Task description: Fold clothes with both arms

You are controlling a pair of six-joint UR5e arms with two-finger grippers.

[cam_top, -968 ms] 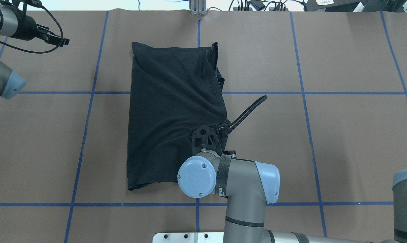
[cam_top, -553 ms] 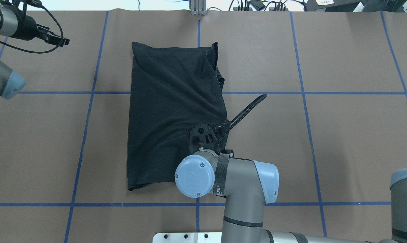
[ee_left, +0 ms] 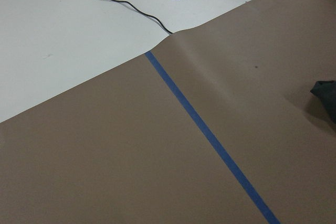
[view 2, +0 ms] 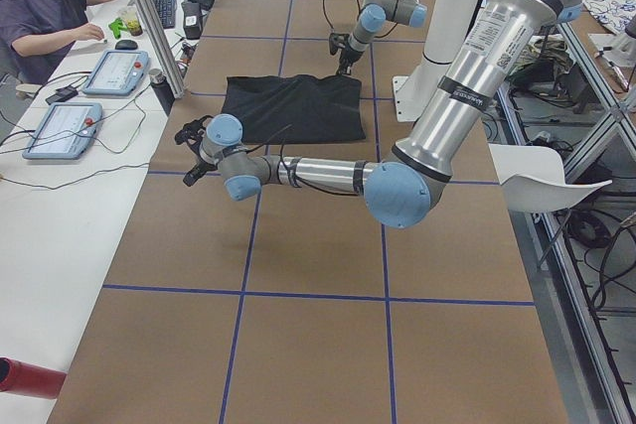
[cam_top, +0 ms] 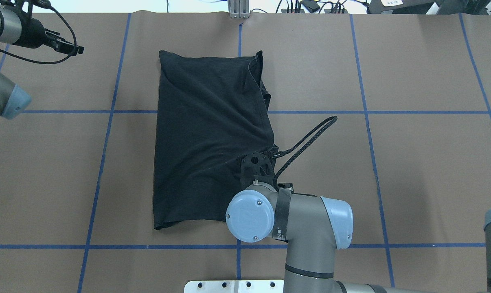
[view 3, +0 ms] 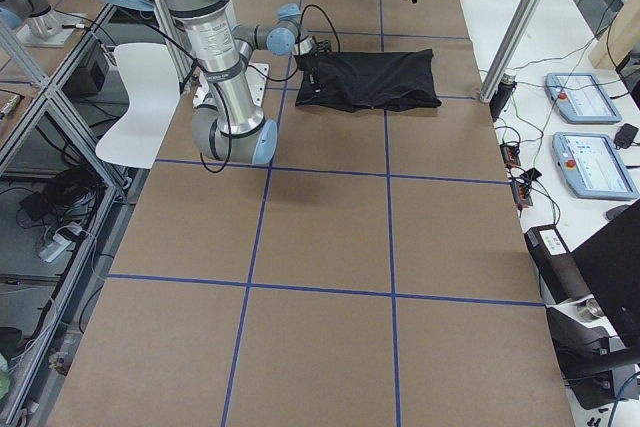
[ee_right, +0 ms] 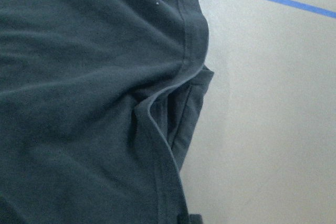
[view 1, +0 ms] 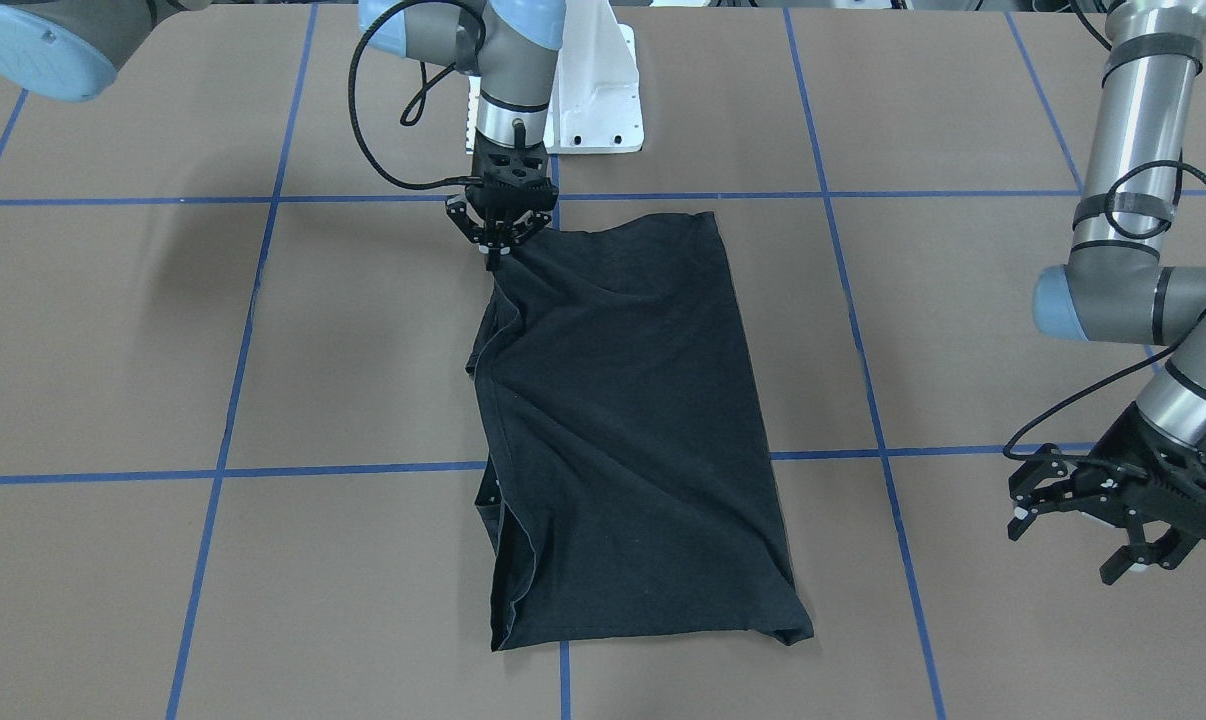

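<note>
The black T-shirt [cam_top: 209, 134] lies folded into a long rectangle in the middle of the table, plain black side up; no logo shows. It also shows in the front view [view 1: 623, 430] and fills the left side of the right wrist view [ee_right: 89, 93]. My right gripper [view 1: 494, 258] is shut on the shirt's hem at the corner nearest the robot and holds it slightly raised; in the overhead view [cam_top: 257, 159] my wrist hides its fingers. My left gripper [view 1: 1071, 540] is open and empty, well off to the shirt's side, at the far left of the overhead view [cam_top: 71, 48].
Brown paper with a blue tape grid [cam_top: 367, 112] covers the table. The white pedestal base [view 1: 595, 95] stands behind the shirt. An aluminium post [cam_top: 239, 9] and cables line the far edge. A person [view 2: 45, 7] sits by tablets in the left side view.
My right arm has shifted only slightly to the right in the overhead view, and the shirt looks unchanged. The left arm has not moved.
</note>
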